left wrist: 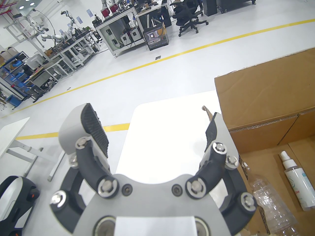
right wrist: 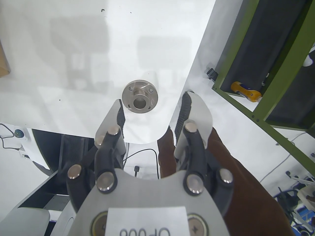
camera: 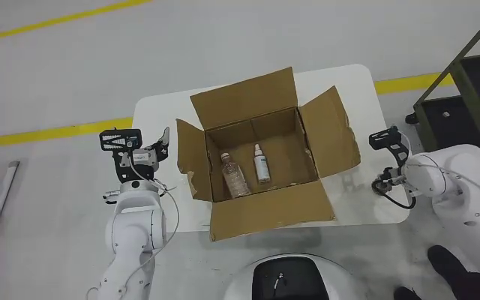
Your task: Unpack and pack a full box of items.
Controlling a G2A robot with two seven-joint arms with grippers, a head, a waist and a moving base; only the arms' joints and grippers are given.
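An open cardboard box (camera: 259,150) stands in the middle of the white table (camera: 161,112), all flaps folded out. Inside lie a clear plastic bottle (camera: 233,175) and a white spray bottle (camera: 261,163) side by side. My left gripper (camera: 142,139) hovers open over the table's left edge, beside the box's left flap; its wrist view shows the box (left wrist: 265,99), the clear bottle (left wrist: 270,202) and the spray bottle (left wrist: 295,180). My right gripper (camera: 386,139) is open at the table's right edge. In its wrist view a small metal flange (right wrist: 140,99) lies on the table just beyond the open right gripper (right wrist: 153,100).
A green cart (camera: 450,97) stands off the table's right side, and a yellow object (right wrist: 246,94) lies in the green cart (right wrist: 236,57). Bare tabletop (right wrist: 98,50) stretches between the box's right flap and the flange. A yellow floor line (camera: 52,131) passes behind the table.
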